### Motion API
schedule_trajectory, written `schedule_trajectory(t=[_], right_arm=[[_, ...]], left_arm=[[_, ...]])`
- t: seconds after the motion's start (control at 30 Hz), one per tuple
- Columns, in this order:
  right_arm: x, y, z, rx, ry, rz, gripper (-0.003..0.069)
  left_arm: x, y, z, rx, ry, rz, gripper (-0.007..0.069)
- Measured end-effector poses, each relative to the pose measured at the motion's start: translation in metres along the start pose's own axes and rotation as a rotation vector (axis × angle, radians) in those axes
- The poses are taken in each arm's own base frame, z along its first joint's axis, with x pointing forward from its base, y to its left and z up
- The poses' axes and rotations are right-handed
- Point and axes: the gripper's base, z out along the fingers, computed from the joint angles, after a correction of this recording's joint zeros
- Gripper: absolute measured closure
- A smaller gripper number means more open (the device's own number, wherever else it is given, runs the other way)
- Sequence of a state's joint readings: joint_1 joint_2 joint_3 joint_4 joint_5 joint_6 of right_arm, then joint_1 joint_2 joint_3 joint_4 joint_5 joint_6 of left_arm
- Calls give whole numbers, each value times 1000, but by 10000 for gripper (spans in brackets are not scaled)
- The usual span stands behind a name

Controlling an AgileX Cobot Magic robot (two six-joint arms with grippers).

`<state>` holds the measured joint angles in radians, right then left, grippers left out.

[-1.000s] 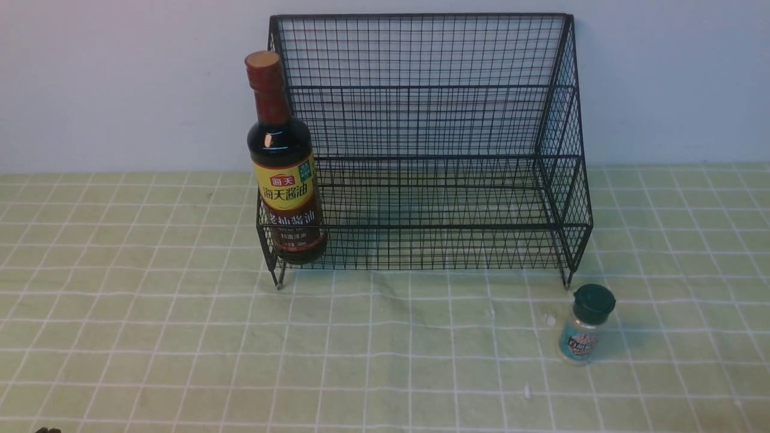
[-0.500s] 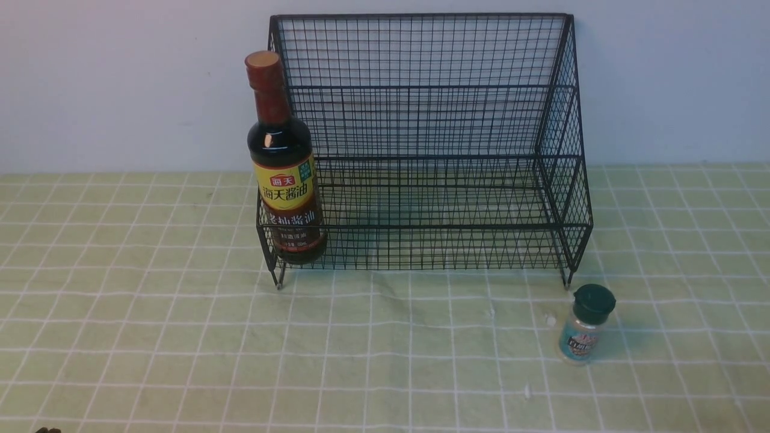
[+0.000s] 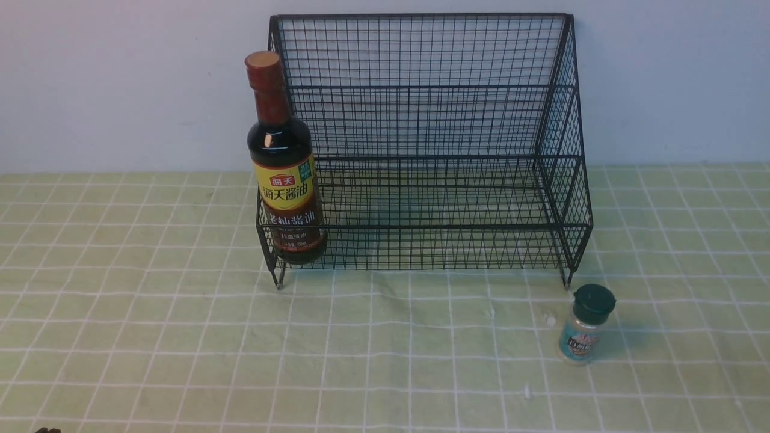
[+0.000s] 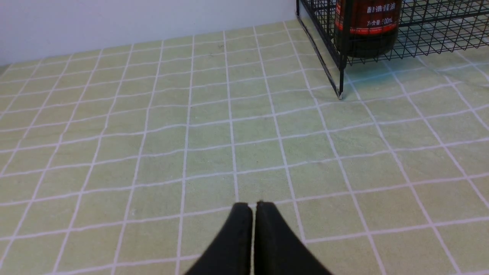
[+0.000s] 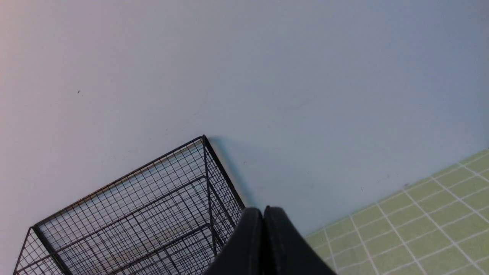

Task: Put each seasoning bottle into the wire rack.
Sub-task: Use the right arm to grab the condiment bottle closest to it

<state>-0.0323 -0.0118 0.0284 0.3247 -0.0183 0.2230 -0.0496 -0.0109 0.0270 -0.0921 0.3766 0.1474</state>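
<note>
Front: I see the soy-sauce bottle [image 3: 283, 162] done, braced in the wire rack's [image 3: 433, 120] left corner; the shaker jar [image 3: 586, 325] waits outside near its right foot. Left wrist: left gripper [image 4: 254, 208] pinched together, empty. Right wrist: right gripper [image 5: 263, 214] likewise.

Left claw [image 4: 254, 208] and right claw [image 5: 263, 214] both closed, empty

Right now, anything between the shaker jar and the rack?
Nothing: just bare cloth between the shaker jar and the wire rack, per the front view.
</note>
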Motion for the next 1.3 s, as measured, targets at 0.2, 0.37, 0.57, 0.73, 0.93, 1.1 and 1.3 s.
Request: schedule_trajectory(t=[0.2, 0.37, 0.57, 0.73, 0.93, 1.1, 1.3], right_arm=[[-9, 1, 0, -18, -103, 46, 673], [-53, 24, -3, -87, -238, 118, 673], [-108, 70, 21, -81, -12, -3, 673], [-118, 93, 84, 10, 544, -216, 673], [-92, 89, 154, 52, 1101, -318, 673], [-68, 79, 183, 67, 1236, -335, 672], [-34, 95, 197, 5, 1297, -455, 666]], left_arm=[[0, 0, 0, 0, 0, 0, 631], [0, 0, 0, 0, 0, 0, 631], [0, 0, 0, 0, 0, 0, 631], [0, 0, 0, 0, 0, 0, 631], [0, 0, 0, 0, 0, 0, 631], [0, 0, 0, 0, 0, 0, 631], [0, 0, 0, 0, 0, 0, 631]])
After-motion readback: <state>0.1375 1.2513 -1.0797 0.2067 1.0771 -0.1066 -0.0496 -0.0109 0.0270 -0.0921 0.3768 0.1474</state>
